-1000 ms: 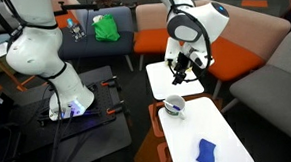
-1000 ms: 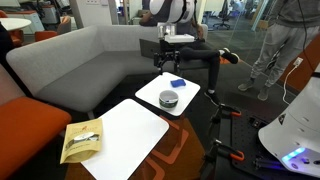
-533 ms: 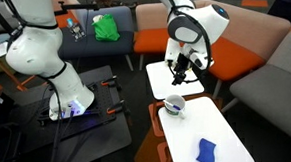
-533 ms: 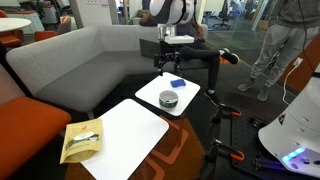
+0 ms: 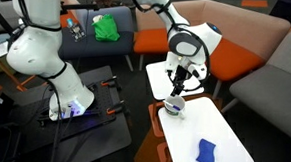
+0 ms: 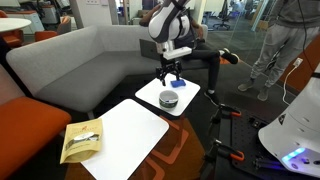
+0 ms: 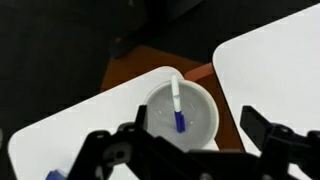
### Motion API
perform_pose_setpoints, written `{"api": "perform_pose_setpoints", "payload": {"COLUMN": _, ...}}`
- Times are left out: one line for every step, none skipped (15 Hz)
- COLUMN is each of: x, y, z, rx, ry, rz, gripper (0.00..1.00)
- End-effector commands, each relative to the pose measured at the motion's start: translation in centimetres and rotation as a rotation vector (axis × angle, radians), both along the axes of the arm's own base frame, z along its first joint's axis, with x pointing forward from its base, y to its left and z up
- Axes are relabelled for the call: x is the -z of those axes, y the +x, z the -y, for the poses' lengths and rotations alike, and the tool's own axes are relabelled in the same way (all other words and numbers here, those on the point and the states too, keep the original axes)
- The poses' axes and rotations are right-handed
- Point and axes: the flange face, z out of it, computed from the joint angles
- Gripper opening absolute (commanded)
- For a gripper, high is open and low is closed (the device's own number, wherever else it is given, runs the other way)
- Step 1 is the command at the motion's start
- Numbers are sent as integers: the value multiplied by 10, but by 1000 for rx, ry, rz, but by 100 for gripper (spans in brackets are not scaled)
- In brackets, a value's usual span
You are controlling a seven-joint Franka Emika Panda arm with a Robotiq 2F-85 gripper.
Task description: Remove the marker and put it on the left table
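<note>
Inside the white ceramic mug [image 7: 200,100], on the longer white tabletop [image 7: 55,145], the slim dark-blue marker [image 7: 176,105] is found leaning upright. The hand [image 7: 195,130] is held spread above it (nothing gripped). A centred vertical descent is advised, clear of the rim.

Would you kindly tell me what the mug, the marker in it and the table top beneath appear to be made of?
The mug: plain white and smooth, probably glazed ceramic, possibly plastic. The marker: a thin white barrel with a blue end, likely plastic. The table top: flat, even white with no visible grain, probably laminate or painted board.
</note>
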Motion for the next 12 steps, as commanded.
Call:
{"api": "perform_pose_setpoints", "payload": {"x": 37, "y": 9, "z": 6, "rx": -18, "ry": -7, "rz": -23, "gripper": 100}}
{"api": "perform_pose_setpoints", "payload": {"x": 49, "y": 9, "z": 9, "rx": -15, "ry": -6, "rz": -40, "gripper": 100}}
{"api": "perform_pose_setpoints", "payload": {"x": 57, "y": 10, "z": 12, "rx": -12, "ry": 6, "rz": -48, "gripper": 100}}
{"api": "perform_pose_setpoints", "payload": {"x": 64, "y": 11, "z": 15, "rx": -10, "ry": 7, "rz": -58, "gripper": 100}}
{"api": "perform_pose_setpoints", "payload": {"x": 70, "y": 12, "z": 19, "rx": -6, "ry": 10, "rz": -59, "gripper": 100}}
{"api": "perform_pose_setpoints", "payload": {"x": 75, "y": 15, "z": 23, "rx": -1, "ry": 12, "rz": -60, "gripper": 100}}
{"api": "perform_pose_setpoints", "payload": {"x": 80, "y": 17, "z": 26, "rx": 6, "ry": 18, "rz": -55, "gripper": 100}}
{"api": "perform_pose_setpoints", "payload": {"x": 83, "y": 19, "z": 29, "rx": 10, "ry": 27, "rz": -52, "gripper": 100}}
{"api": "perform_pose_setpoints", "payload": {"x": 87, "y": 20, "z": 30, "rx": 9, "ry": 34, "rz": -48, "gripper": 100}}
{"api": "perform_pose_setpoints", "payload": {"x": 92, "y": 22, "z": 30, "rx": 8, "ry": 38, "rz": -48, "gripper": 100}}
{"api": "perform_pose_setpoints", "payload": {"x": 96, "y": 23, "z": 31, "rx": 3, "ry": 48, "rz": -48, "gripper": 100}}
{"api": "perform_pose_setpoints", "payload": {"x": 100, "y": 25, "z": 30, "rx": -9, "ry": 59, "rz": -45, "gripper": 100}}
